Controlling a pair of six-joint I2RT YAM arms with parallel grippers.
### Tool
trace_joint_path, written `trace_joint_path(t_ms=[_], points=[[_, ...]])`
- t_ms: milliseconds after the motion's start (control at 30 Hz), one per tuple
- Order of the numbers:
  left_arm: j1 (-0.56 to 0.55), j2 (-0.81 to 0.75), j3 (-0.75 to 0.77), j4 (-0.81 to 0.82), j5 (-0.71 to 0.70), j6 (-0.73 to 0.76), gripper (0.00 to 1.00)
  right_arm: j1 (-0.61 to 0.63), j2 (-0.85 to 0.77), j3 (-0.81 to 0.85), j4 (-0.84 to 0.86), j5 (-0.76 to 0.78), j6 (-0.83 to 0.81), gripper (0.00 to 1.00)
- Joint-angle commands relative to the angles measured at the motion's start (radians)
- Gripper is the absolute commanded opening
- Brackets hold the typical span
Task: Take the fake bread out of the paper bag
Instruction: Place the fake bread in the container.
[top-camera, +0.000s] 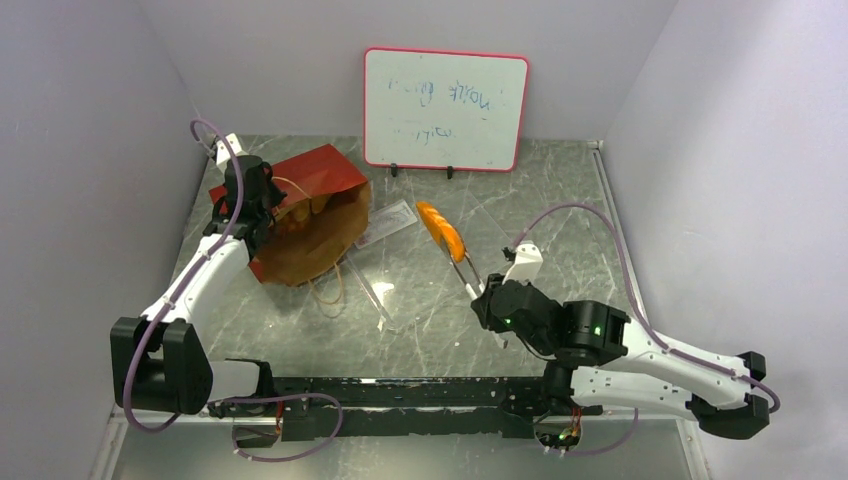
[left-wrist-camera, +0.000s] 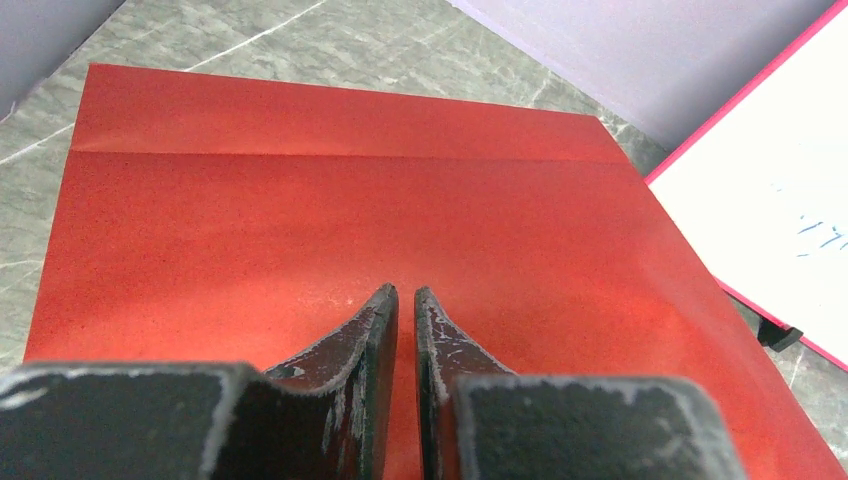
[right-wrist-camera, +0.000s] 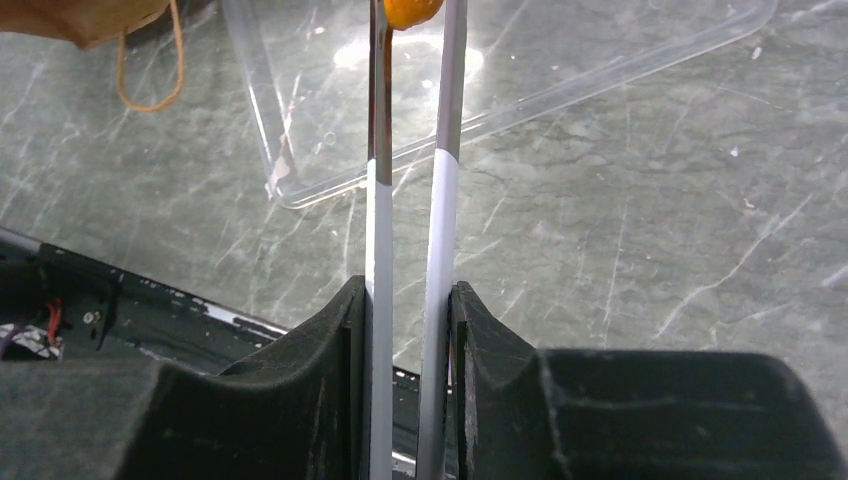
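Observation:
The red paper bag (top-camera: 318, 200) lies on its side at the back left, its brown mouth facing the table's middle. My left gripper (top-camera: 249, 213) is shut on the mouth rim; in the left wrist view the red panel (left-wrist-camera: 350, 200) runs away from the closed gripper (left-wrist-camera: 406, 292). My right gripper (top-camera: 488, 300) is shut on a pair of metal tongs (top-camera: 463, 268), both arms squeezed between its fingers (right-wrist-camera: 408, 290). The tong tips pinch an orange baguette of fake bread (top-camera: 441, 229) above the clear tray; only its end (right-wrist-camera: 410, 10) shows in the right wrist view. Other bread is hidden.
A clear plastic tray (right-wrist-camera: 420, 155) lies flat in the middle of the table, its near corner (top-camera: 384, 322) by the bag's loop handle (top-camera: 330, 290). A pink-framed whiteboard (top-camera: 445, 108) stands at the back wall. Black rails run along the near edge.

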Motion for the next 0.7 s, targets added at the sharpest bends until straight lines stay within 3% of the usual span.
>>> trace_joint_path(t_ms=[0,300,467,667], points=[[-0.006,-0.030,0.032,0.022,0.012,0.014,0.07,-0.001,-0.031,-0.029,0.059,0.102,0.034,0.00],[-0.006,-0.041,0.026,0.024,0.029,0.008,0.07,-0.062,0.013,-0.105,0.208,0.072,-0.046,0.00],[-0.006,-0.050,0.031,0.015,0.036,0.005,0.07,-0.237,0.113,-0.126,0.336,-0.086,-0.180,0.00],[-0.006,-0.061,0.031,0.012,0.041,0.007,0.07,-0.510,0.124,-0.193,0.472,-0.346,-0.299,0.00]])
